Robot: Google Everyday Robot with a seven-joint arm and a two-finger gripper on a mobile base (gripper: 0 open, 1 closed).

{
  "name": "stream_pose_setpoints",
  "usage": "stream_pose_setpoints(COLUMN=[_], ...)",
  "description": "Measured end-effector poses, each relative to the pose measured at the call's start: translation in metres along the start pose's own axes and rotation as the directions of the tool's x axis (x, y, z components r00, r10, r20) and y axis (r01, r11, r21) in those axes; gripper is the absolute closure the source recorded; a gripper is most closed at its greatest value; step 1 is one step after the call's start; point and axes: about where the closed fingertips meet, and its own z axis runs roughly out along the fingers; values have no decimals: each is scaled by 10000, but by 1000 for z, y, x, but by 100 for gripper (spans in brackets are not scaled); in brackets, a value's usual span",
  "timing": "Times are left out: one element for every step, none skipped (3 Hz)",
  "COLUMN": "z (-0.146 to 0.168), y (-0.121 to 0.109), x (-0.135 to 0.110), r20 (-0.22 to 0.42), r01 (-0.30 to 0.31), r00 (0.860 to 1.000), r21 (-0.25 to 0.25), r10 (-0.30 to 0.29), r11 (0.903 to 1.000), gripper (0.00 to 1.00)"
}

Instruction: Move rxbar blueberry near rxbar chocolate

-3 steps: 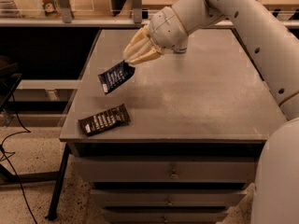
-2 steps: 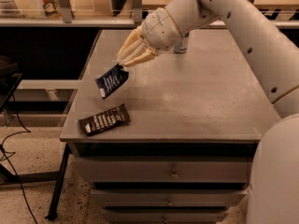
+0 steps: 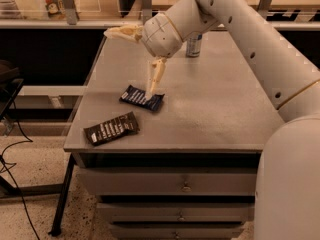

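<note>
Looking at the middle of the frame, I see the blue bar [image 3: 142,98] lying flat on the table [image 3: 220,114]. The brown bar [image 3: 111,128] lies near it, lower left, close to the table's front edge; the two do not touch. My gripper [image 3: 129,62] hangs just above the blue bar with its jaws spread wide apart, holding nothing. One finger [image 3: 122,32] points toward the left of the frame, and the other [image 3: 155,76] points down with its tip at the bar's upper edge. A can [image 3: 194,44] stands behind the arm [image 3: 240,29], toward the top.
</note>
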Motion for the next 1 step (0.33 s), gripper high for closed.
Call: stream_pose_setpoints(z=[0], y=[0], x=[0], r20=[0], r01=[0], r00=[10000], r21=[1], r10=[0], r11=[10000], gripper=[0])
